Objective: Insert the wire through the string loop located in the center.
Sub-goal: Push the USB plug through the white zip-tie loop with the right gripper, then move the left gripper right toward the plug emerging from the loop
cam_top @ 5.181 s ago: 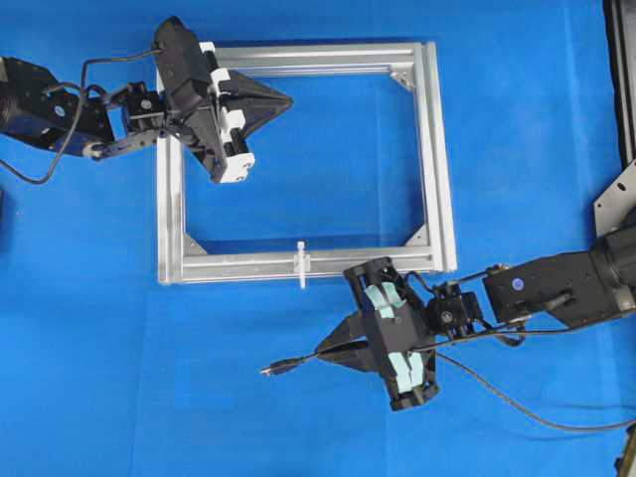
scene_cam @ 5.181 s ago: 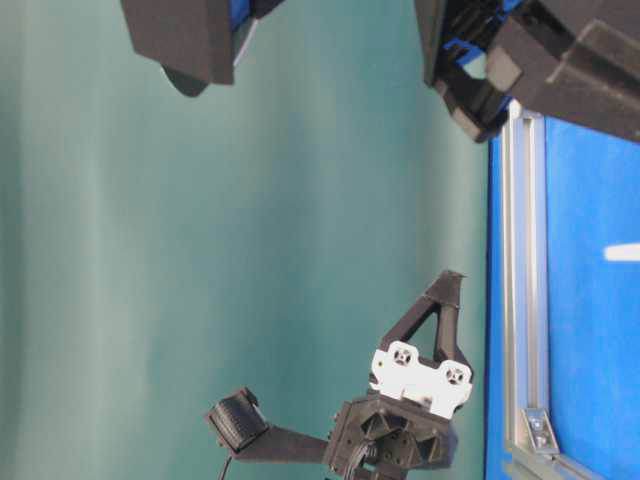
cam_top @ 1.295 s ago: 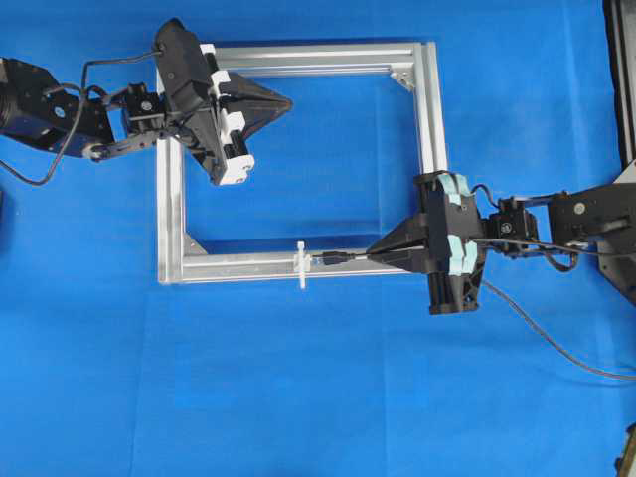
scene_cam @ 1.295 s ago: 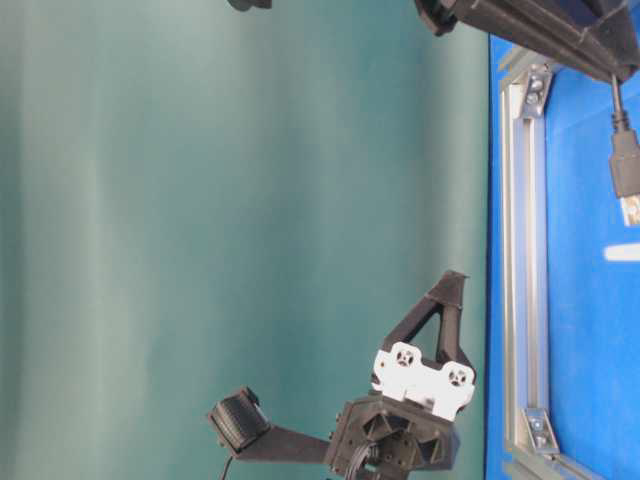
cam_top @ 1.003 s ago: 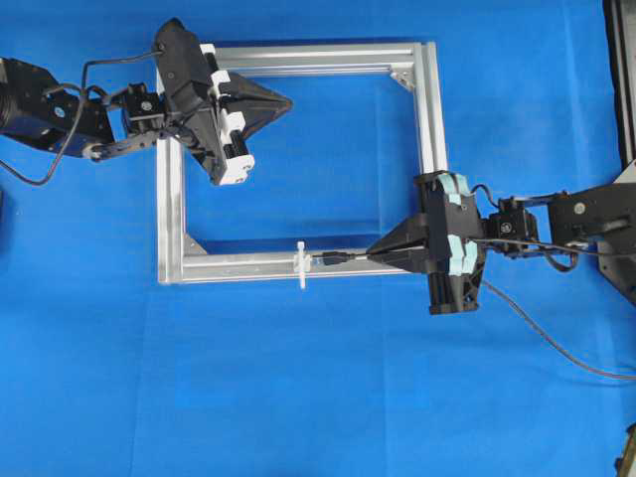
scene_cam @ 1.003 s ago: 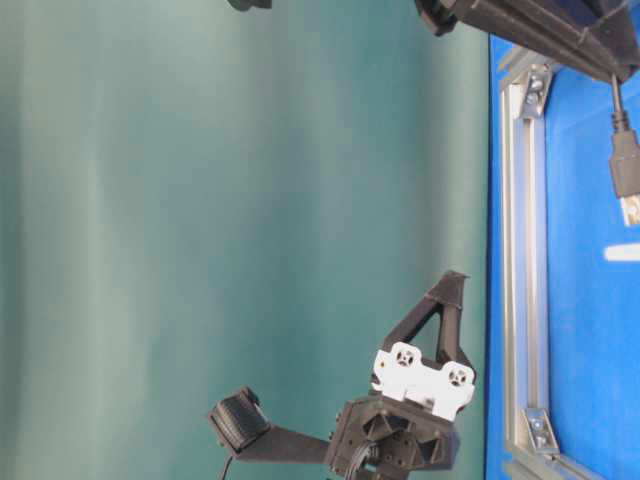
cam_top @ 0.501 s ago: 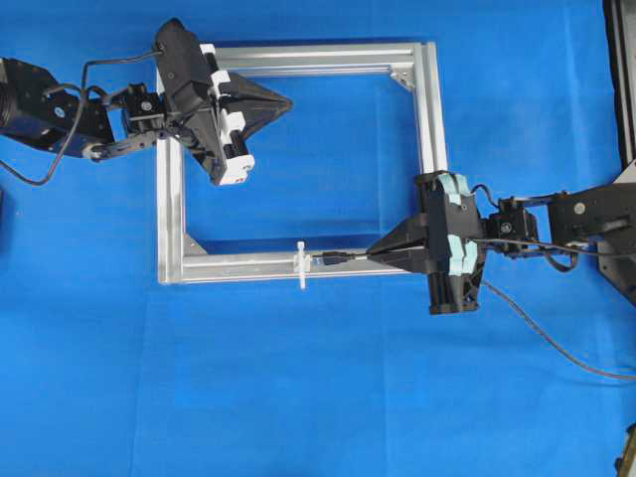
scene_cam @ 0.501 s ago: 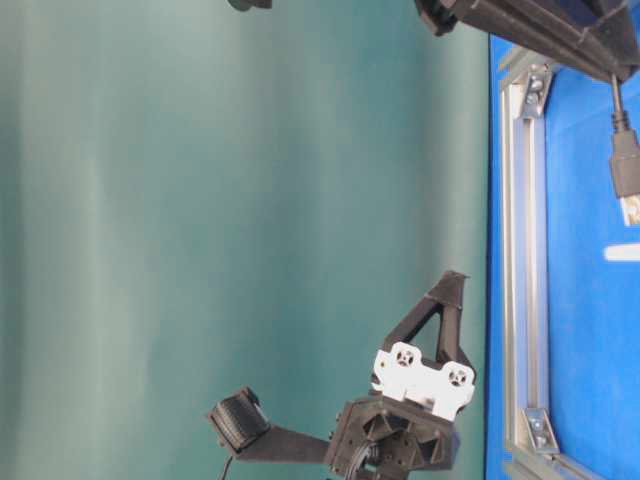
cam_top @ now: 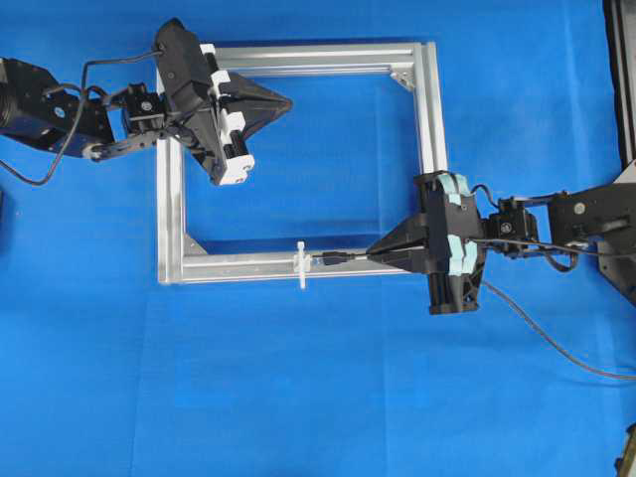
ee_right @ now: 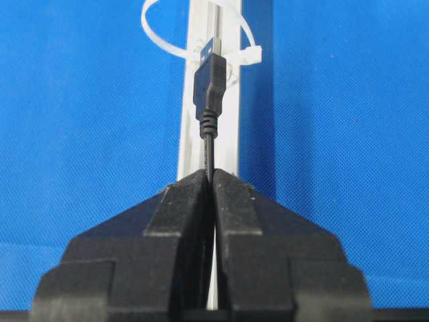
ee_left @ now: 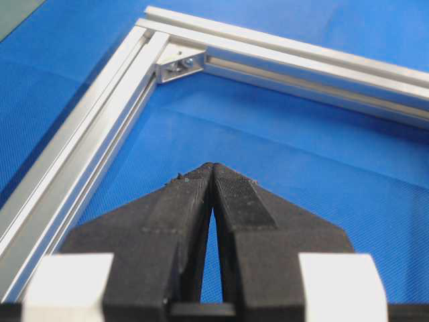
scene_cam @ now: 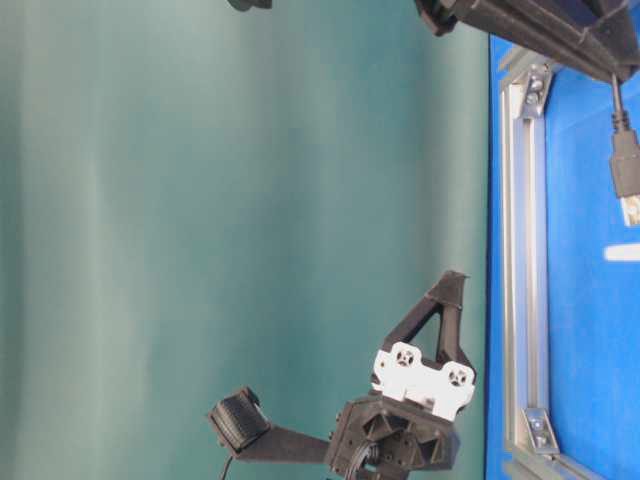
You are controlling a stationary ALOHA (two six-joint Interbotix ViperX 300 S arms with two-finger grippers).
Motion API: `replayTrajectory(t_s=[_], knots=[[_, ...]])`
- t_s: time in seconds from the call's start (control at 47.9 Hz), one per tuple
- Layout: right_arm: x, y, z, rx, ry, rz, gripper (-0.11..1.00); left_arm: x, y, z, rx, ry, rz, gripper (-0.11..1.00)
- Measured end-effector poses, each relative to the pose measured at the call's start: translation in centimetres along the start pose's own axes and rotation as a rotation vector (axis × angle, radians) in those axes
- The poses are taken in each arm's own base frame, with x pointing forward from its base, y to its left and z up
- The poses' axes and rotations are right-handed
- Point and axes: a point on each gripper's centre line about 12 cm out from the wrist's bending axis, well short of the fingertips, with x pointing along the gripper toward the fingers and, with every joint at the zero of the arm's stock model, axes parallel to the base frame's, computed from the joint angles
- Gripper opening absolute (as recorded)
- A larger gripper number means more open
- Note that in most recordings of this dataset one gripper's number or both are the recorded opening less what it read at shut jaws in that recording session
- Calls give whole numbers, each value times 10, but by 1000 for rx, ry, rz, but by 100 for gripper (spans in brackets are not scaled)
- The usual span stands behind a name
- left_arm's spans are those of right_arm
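The wire (cam_top: 556, 346) is a thin black cable ending in a dark plug (ee_right: 209, 86) with a metal tip. My right gripper (cam_top: 373, 254) is shut on the wire just behind the plug (cam_top: 333, 258), above the near bar of the aluminium frame (cam_top: 238, 266). The plug's tip points at the white string loop (cam_top: 301, 263), a small tie standing on that bar, and sits just short of it. From the right wrist the loop (ee_right: 153, 33) arches right ahead of the tip. My left gripper (cam_top: 288, 100) is shut and empty, hovering over the frame's far left corner (ee_left: 175, 62).
The silver rectangular frame (cam_top: 435, 149) lies on a blue cloth. The wire trails off to the lower right (cam_top: 596, 373). Dark equipment stands at the right edge (cam_top: 621, 79). In the table-level view the plug (scene_cam: 627, 175) shows against the cloth, right of the visible bar.
Over five seconds my right gripper carried the wire from the front cloth up to the near bar, plug facing the loop. Nothing has visibly moved in the last second.
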Motion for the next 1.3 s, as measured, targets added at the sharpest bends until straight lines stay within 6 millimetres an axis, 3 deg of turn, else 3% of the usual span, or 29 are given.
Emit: replayTrajectory(t_s=[0.272,0.794,1.295], knots=[[15,0,2,0,12,-3,-3,0,1,0,0,1,2,0],[61,5,24,-2,-18,1,-3,0,-3,-1,6,2,-9,0],[65,5,26,-3,-23,2,-3,-1,-10,-2,14,12,-28,0]])
